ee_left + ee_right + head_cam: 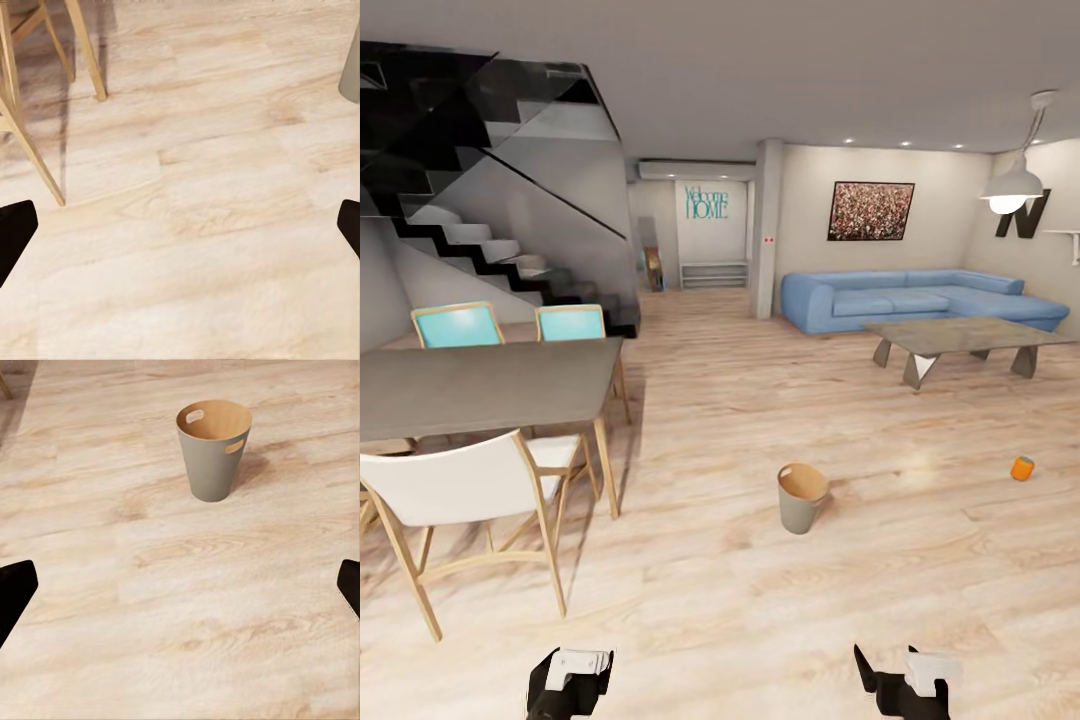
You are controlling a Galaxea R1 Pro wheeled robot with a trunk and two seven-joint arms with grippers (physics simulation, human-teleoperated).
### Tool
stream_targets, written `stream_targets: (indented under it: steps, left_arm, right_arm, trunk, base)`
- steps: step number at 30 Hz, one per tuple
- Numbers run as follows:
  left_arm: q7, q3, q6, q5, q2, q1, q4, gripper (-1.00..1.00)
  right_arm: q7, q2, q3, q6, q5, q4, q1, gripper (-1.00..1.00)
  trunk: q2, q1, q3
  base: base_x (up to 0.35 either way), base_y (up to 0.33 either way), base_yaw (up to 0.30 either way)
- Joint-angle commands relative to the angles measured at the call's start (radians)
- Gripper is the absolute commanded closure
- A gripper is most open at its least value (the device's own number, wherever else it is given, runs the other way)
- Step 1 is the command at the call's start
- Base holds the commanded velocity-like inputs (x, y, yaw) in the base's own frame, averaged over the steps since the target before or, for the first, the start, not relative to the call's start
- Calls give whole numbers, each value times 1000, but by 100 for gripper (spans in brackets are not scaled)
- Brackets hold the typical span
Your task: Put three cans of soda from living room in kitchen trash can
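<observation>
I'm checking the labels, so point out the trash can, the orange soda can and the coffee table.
trash can (214,465), right wrist view, on its grey outer wall.
orange soda can (1022,468), head view, on its orange side.
coffee table (960,335), head view, on its bare top.

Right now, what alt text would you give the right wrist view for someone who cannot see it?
A grey bin with a brown-orange inside and oval handle slots stands upright on a pale wooden floor. Nothing can be seen inside it from this angle. The two dark fingers of the right tool sit wide apart at the edges, holding nothing.
</observation>
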Motion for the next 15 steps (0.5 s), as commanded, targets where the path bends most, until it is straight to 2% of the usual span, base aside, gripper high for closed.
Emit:
stream_targets:
  steps: [1,15]
  left_arm:
    - [0,0,0,0,0,0,0,-100]
    - [0,0,0,0,0,0,0,-100]
  right_arm:
    - [0,0,0,0,0,0,0,-100]
    - [0,0,2,0,1,0,0,-100]
  trunk:
    - [0,0,0]
    - [0,0,0]
  base:
    - [274,-148,0]
    - [275,-133,0]
